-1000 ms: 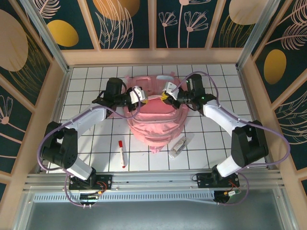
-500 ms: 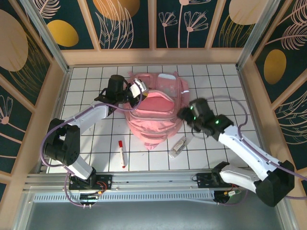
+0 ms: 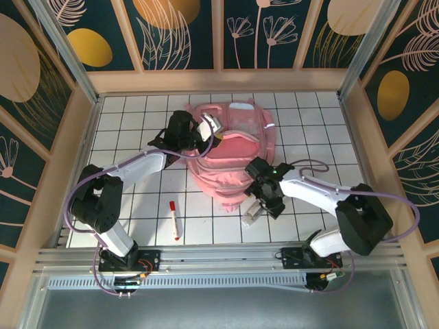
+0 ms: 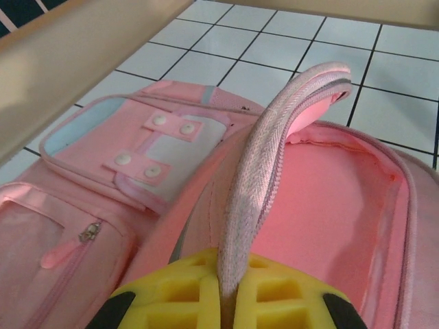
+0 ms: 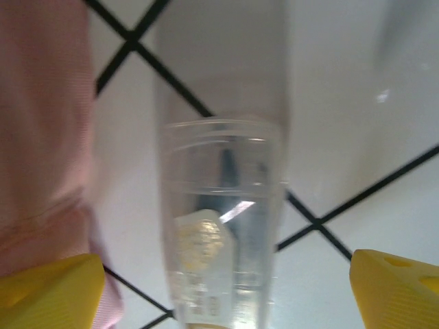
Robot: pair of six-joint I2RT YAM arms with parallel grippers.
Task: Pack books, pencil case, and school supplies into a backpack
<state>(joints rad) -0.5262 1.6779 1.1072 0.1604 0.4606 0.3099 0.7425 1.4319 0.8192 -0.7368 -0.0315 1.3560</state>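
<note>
The pink backpack (image 3: pixel 230 175) lies at the middle of the tiled table, its main compartment (image 4: pixel 329 199) gaping. My left gripper (image 3: pixel 206 130) is shut on the zipper edge (image 4: pixel 274 137) of its top flap and holds it up; in the left wrist view the yellow fingers (image 4: pixel 171 295) pinch the band. My right gripper (image 3: pixel 263 204) hovers open just over the clear tube (image 3: pixel 252 214), which lies on the tiles beside the backpack's lower right edge. The tube (image 5: pixel 223 226) sits between the spread fingertips (image 5: pixel 51 291). A red-and-white marker (image 3: pixel 174 219) lies front left. Books and pencil case are out of view.
Wooden walls (image 3: pixel 68 157) enclose the tiled table (image 3: pixel 123 116) on the left, far and right sides. A metal rail (image 3: pixel 219 257) runs along the near edge by both arm bases. Pink backpack fabric (image 5: pixel 41 123) lies close to the tube's left.
My right gripper left the backpack's opening, swung down to the front right over the clear tube, and opened. The left gripper kept its hold on the flap and shifted slightly right.
</note>
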